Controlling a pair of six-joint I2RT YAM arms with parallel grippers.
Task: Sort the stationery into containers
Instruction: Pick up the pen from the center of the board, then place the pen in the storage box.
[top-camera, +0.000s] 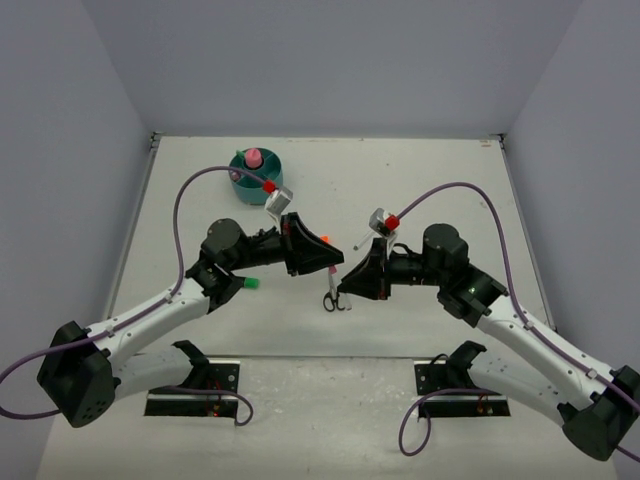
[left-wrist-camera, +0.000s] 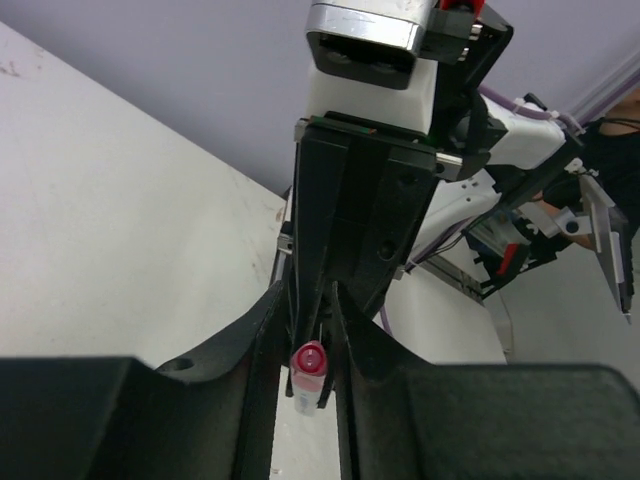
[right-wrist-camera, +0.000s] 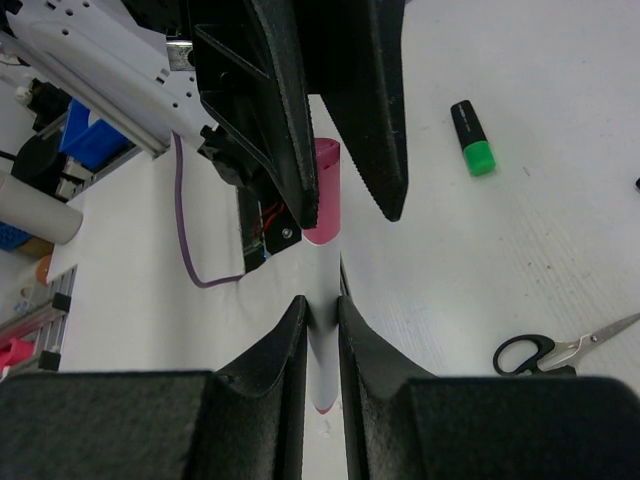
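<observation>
A pink-capped marker hangs in mid-air above the middle of the table, caught between your two arms. Your right claw is clamped on its white barrel, with the pink cap pointing away toward the other arm. Your left claw meets it head-on with its jaws on either side of the cap. In the right wrist view one finger lies against the cap and the other sits just beside it. You cannot tell from these views whether that grip has closed. In the left wrist view the cap's round end shows between the left claw's own fingers. Any print on the barrel is too small to read.

On the table below the meeting point lie the black-handled scissors, just in front of your right claw. A green-capped highlighter lies flat beside your left arm, well apart from the scissors. Its label cannot be made out either.

The teal organiser stands at the back left of the table, well away from both claws. A pink tube stands upright inside it. From above you cannot tell which compartment holds it.
</observation>
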